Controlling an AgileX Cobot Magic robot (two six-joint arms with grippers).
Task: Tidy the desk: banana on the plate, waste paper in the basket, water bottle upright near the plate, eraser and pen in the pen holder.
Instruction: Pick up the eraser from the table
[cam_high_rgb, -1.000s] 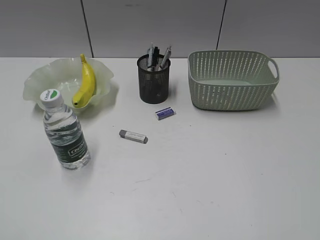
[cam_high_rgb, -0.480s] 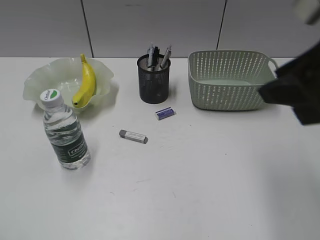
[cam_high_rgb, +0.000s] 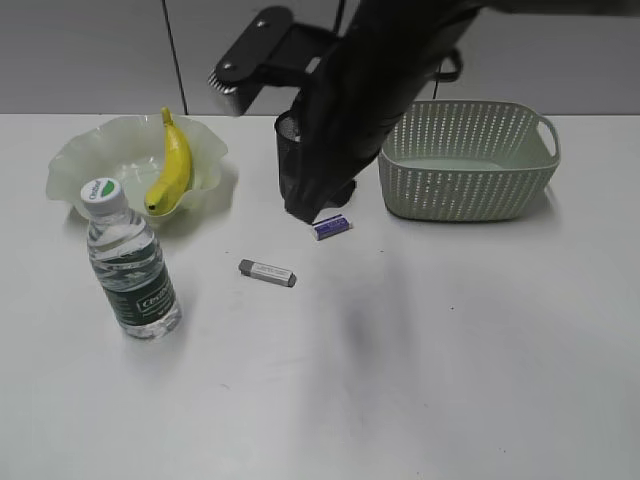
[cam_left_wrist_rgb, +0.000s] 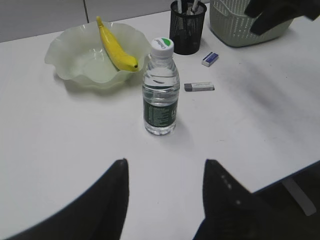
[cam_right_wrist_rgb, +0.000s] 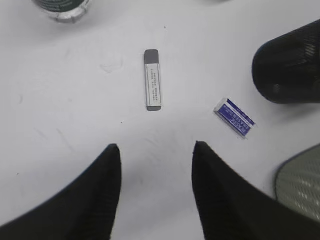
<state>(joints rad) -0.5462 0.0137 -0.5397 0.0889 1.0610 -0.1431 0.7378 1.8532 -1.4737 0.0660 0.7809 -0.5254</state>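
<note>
Two erasers left loose on the bench (cam_high_rgb: 450, 380): grey one (cam_right_wrist_rgb: 153, 79) and blue-white one (cam_right_wrist_rgb: 234, 117), both short of the pen holder (cam_right_wrist_rgb: 290, 62). Right tool (cam_right_wrist_rgb: 156, 192) spread and empty, above the grey one; left tool (cam_left_wrist_rgb: 165, 195) spread, idle. Advice: drop straight down, fingers across the narrow sides, pinch mid-length, lift clear of the rim before release. Banana (cam_high_rgb: 172, 165) sits in the plate (cam_high_rgb: 75, 160), bottle (cam_high_rgb: 128, 262) upright beside it.
</note>
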